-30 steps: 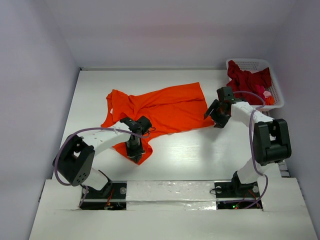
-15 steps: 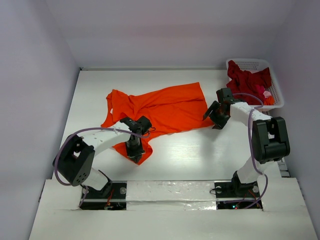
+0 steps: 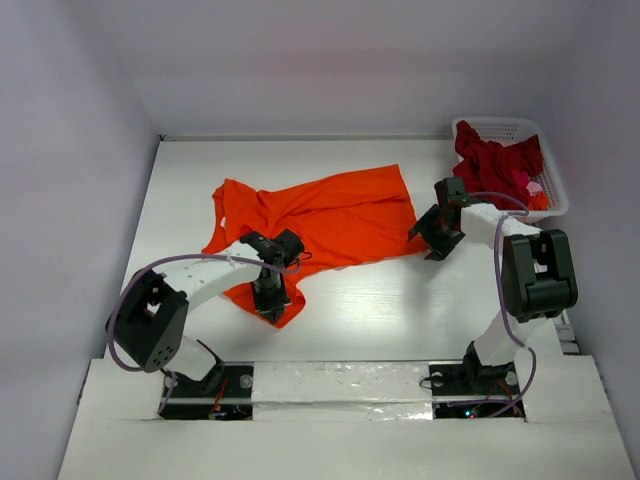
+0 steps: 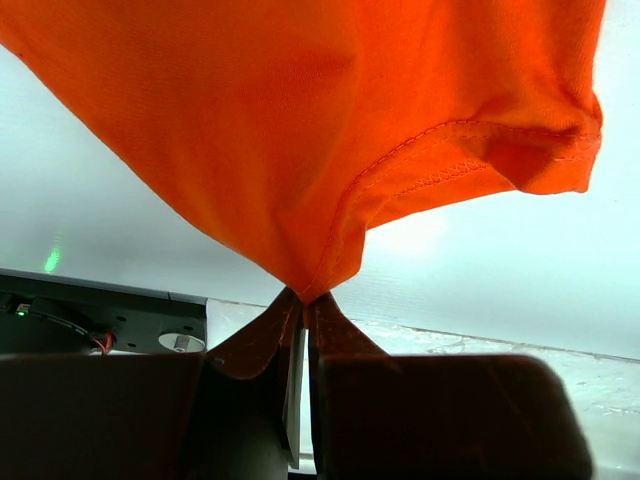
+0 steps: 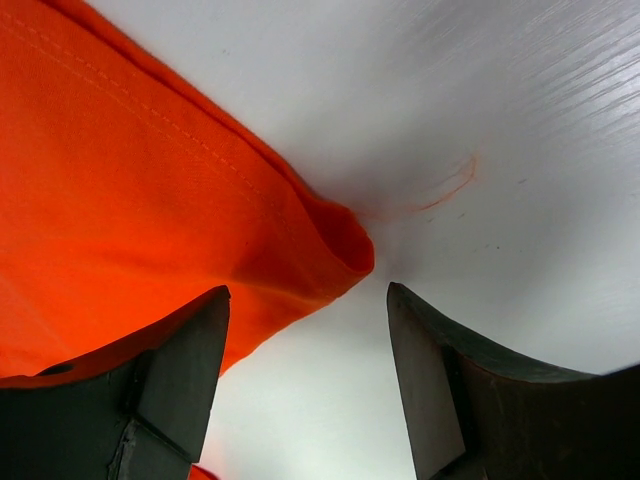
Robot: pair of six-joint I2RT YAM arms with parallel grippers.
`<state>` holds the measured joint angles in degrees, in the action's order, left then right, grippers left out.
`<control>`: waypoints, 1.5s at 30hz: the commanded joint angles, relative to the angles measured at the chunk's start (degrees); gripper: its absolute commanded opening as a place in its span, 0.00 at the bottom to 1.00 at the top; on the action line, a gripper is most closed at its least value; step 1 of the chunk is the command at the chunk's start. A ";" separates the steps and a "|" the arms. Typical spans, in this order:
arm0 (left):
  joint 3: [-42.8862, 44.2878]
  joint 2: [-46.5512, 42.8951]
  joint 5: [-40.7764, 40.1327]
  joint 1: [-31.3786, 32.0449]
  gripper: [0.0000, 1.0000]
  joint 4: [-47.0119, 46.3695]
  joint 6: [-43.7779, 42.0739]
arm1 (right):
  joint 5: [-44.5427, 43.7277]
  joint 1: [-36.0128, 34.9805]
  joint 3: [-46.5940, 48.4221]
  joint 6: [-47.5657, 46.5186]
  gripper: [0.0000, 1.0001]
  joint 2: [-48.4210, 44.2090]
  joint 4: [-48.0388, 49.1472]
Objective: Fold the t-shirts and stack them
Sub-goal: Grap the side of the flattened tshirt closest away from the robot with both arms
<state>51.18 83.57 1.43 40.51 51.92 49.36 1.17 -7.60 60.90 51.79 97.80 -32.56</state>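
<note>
Overhead view of a white table [image 3: 400,300] with two robot arms bolted at its 6 o'clock edge. A bright orange t-shirt [image 3: 330,215] lies crumpled and only partly spread across the middle of the table, its length running from about 9 o'clock towards 3 o'clock. At the 2 o'clock corner stands a white latticed basket [image 3: 556,198] holding a heap of dark red t-shirts [image 3: 490,158] that have not been laid out. The left gripper [image 4: 303,303] sits at the shirt's 7 o'clock end, its jaws pressed together and pinching a fold of orange cloth near a stitched hem; in the left wrist view the cloth hangs in a peak from the pinch. The right gripper [image 5: 305,295] is at the shirt's 4 o'clock corner, jaws spread apart and holding nothing; in its wrist view the hemmed corner of the shirt lies on the table between the two fingers, one finger over the cloth and the other over bare table. The step in hand appears to be the flattening of the first shirt before any fold: one end is gripped and the other is being lined up for a grasp. The next move likely calls for the right jaws to settle lower around that corner and close on it, so that both arms can draw the shirt taut and smooth. No fold or stack exists yet, so the task looks to be near its start.
</note>
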 commanded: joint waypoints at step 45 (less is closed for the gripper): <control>4.45 0.19 -0.02 0.27 0.00 1.78 -1.73 | -3.81 1.44 0.79 2.26 0.00 -1.12 -0.67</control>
<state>53.43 83.96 1.50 40.51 51.88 48.03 -1.54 -6.44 60.90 53.82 97.80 -32.99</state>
